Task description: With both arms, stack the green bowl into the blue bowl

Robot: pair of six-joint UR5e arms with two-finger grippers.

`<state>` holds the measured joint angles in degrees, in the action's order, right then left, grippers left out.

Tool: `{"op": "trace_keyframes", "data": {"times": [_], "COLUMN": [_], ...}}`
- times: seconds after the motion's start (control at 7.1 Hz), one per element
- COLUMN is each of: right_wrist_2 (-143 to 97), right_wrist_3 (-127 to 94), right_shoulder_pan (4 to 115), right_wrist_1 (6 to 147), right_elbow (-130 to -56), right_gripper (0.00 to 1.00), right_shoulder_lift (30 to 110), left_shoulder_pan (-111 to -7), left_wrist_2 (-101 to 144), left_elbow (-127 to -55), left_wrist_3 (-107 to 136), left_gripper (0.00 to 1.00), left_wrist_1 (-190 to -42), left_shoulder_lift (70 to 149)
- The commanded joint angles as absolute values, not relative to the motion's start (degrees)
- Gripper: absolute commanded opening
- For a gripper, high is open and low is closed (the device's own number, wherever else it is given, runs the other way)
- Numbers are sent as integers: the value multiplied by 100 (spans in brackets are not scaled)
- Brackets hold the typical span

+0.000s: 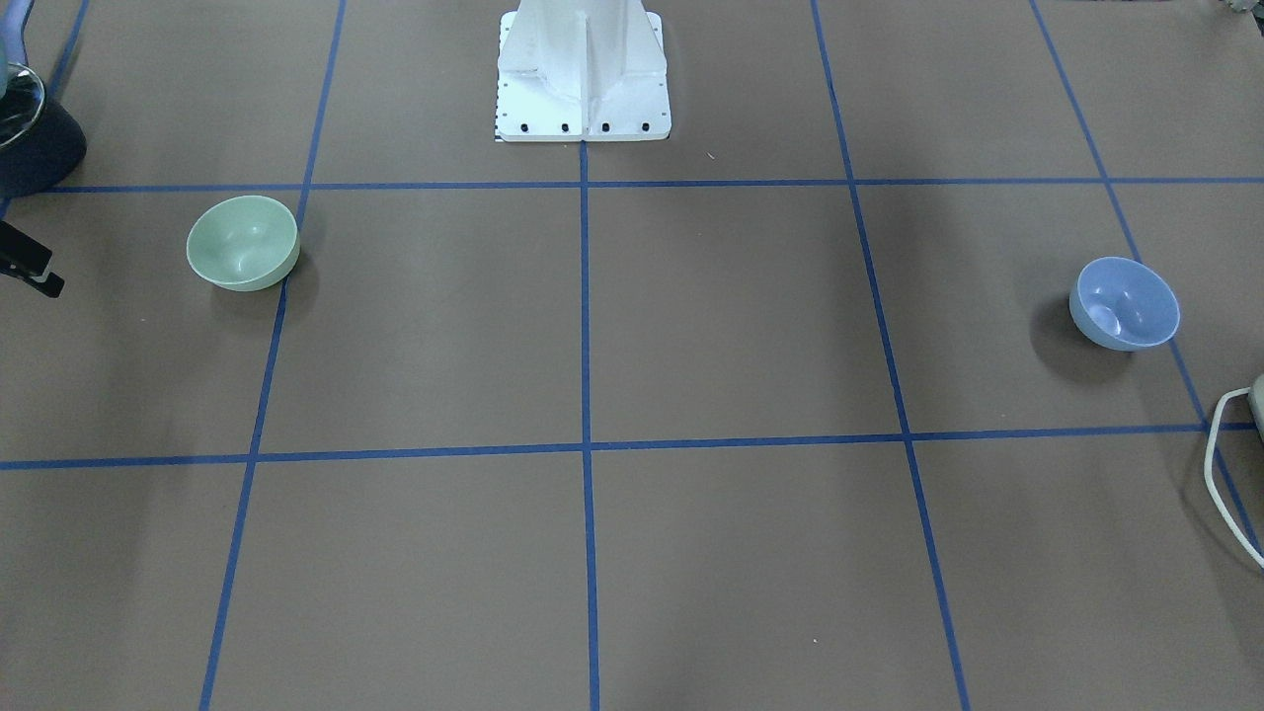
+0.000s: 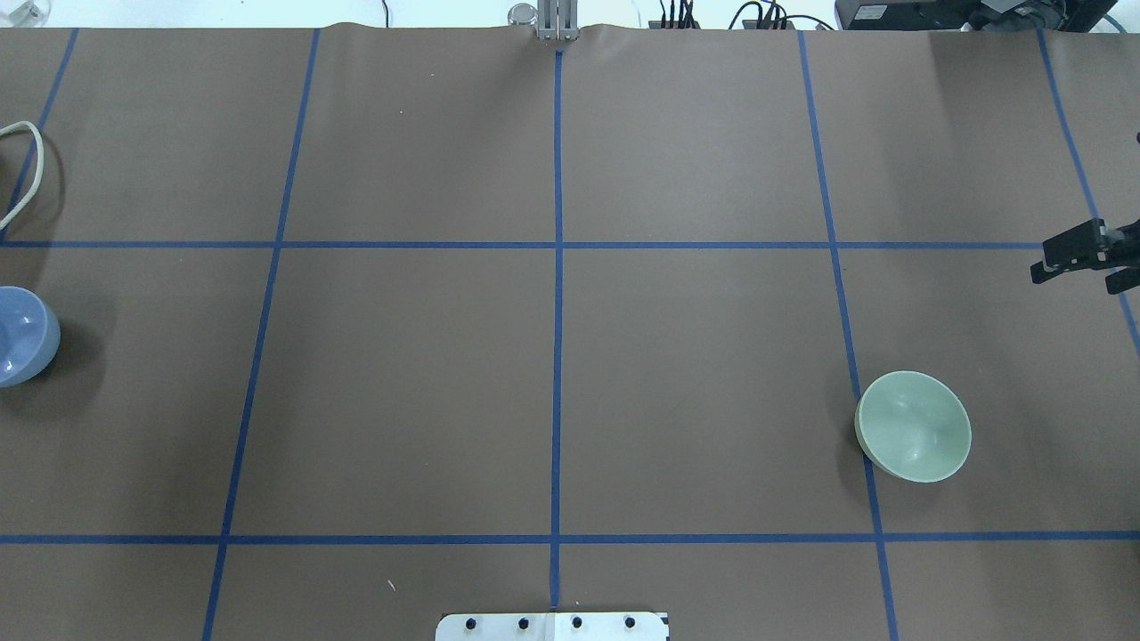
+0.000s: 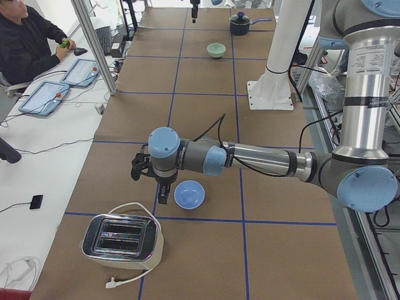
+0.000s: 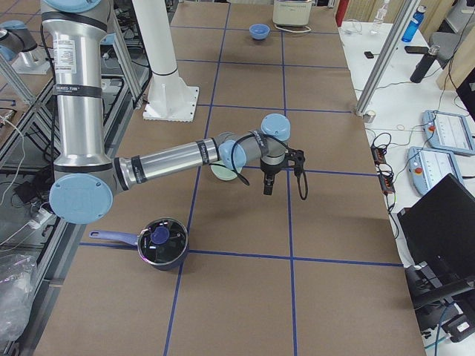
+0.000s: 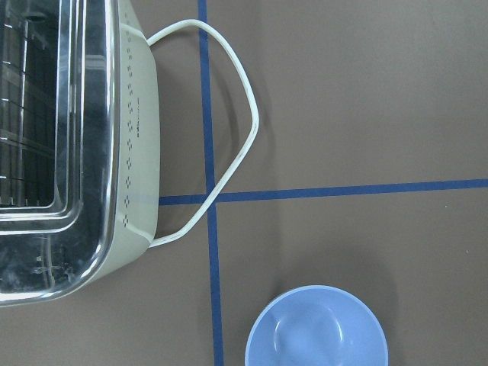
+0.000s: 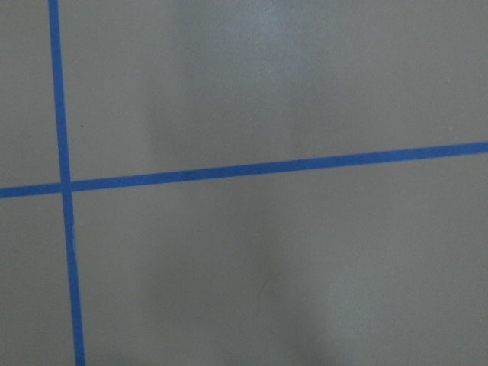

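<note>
The green bowl [image 1: 242, 242] stands upright on the brown table on my right side; it also shows in the overhead view [image 2: 913, 425]. The blue bowl [image 1: 1124, 302] stands upright far off on my left side, at the overhead view's left edge [image 2: 20, 336]. My right gripper [image 2: 1076, 278] hangs at the table's right edge, beyond the green bowl and apart from it, jaws apart and empty. My left gripper [image 3: 164, 195] shows only in the exterior left view, close beside the blue bowl [image 3: 189, 194]; I cannot tell whether it is open. The left wrist view shows the blue bowl [image 5: 316, 328] below.
A toaster [image 3: 122, 244] with a white cord [image 5: 236, 137] stands just past the blue bowl. A dark pot with a glass lid [image 4: 162, 242] sits near the right arm's side. The white base post [image 1: 583, 74] stands at the table's robot side. An operator [image 3: 28, 37] sits at a side table.
</note>
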<state>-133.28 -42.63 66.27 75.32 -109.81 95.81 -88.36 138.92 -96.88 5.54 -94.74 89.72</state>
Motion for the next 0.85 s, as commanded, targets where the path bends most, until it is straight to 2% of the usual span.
{"op": "trace_keyframes", "data": {"times": [0.0,0.7], "right_wrist_2": [-12887,-12902], "right_wrist_3": [-5104,-5168], "right_shoulder_pan": [5953,5792], "right_wrist_1": [6865,6794], "right_elbow": [-11057,-11057], "right_gripper": [100,100], "right_shoulder_lift": [9835,9844], "left_shoulder_pan": [-8728,-7999], "left_wrist_2": [13887,13545], "left_elbow": [-9083,-8220], "left_wrist_3": [676,1468], "left_gripper": [98,98], "left_wrist_1": [-10103,-11529], "left_shoulder_lift": [9113,9176]}}
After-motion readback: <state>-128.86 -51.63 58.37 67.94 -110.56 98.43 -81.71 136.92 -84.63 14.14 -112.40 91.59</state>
